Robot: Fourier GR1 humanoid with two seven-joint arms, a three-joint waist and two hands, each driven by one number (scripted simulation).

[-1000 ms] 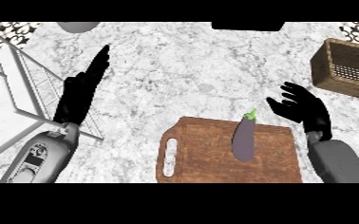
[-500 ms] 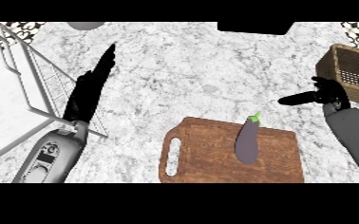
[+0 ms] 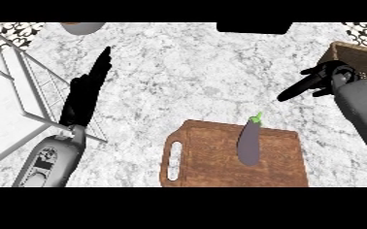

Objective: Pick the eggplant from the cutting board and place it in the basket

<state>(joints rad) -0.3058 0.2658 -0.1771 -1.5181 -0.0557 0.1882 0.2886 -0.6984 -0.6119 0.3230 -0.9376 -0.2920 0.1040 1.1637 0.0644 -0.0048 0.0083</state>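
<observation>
- The eggplant lies on the cutting board, a little right of the board's middle; its length runs from the board's near side toward its far edge, and its green stem reaches that far edge, tilted slightly right; no hand touches it
- The cutting board sits on the counter at the near edge, right of the middle; its handle slot is on its left side; the view's lower edge cuts off its near part
- The basket stands at the counter's right edge, toward the far side; only its left part shows, brown and woven
- The right hand hangs over the counter near the right edge, just beside the basket's near-left corner and well apart from the eggplant; it is seen side-on, its fingers stretched out toward the left and holding nothing; the grey forearm runs down along the right edge of the view
- The left hand rests over the left part of the counter, flat and slack, its straight fingers pointing toward the far edge; it holds nothing; its grey forearm comes in from the near-left corner
- A wire rack stands along the counter's left edge, and the left hand partly overlaps its right side
- A grey bowl shows at the far edge, left of the middle, mostly cut off
- A dark object sits at the far edge, right of the middle; I cannot tell what it is
</observation>
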